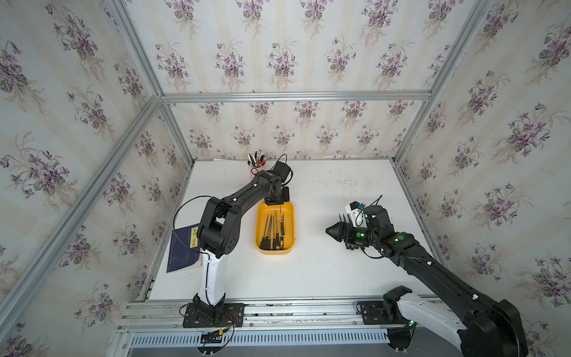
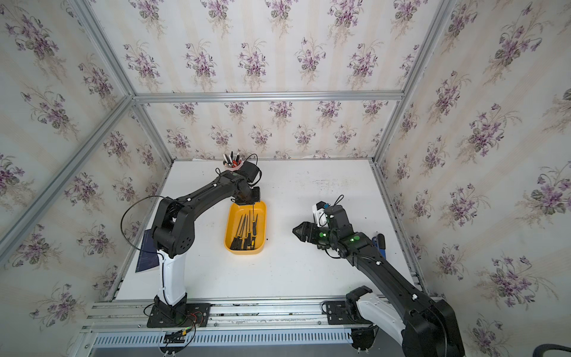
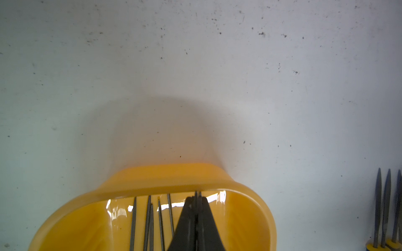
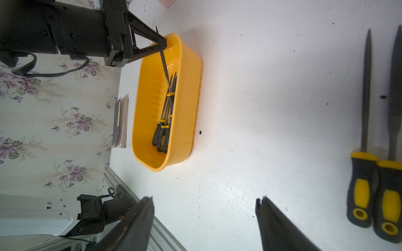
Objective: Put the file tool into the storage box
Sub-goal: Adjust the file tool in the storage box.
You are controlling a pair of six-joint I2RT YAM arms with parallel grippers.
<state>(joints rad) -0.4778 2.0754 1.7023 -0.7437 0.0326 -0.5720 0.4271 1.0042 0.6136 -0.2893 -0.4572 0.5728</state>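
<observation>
Far left: dark blue booklet [image 1: 182, 250], yellow label [image 1: 194, 236], print too small to read. Next, left gripper [image 4: 162, 41] pinched tight on the blade tip of a file tool [image 4: 165, 69] slanting handle-down into the yellow storage box [image 1: 275, 251], among other files [image 1: 267, 238]. Rightward, right gripper [image 1: 331, 231] spread wide, empty, near loose files [image 4: 367, 97].

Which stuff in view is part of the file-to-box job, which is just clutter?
Job: storage box; file pinched in the shut left gripper; files in the box; files on the table near the open right gripper.
Clutter: pink pen cup; dark notebook; blue-handled tool.
</observation>
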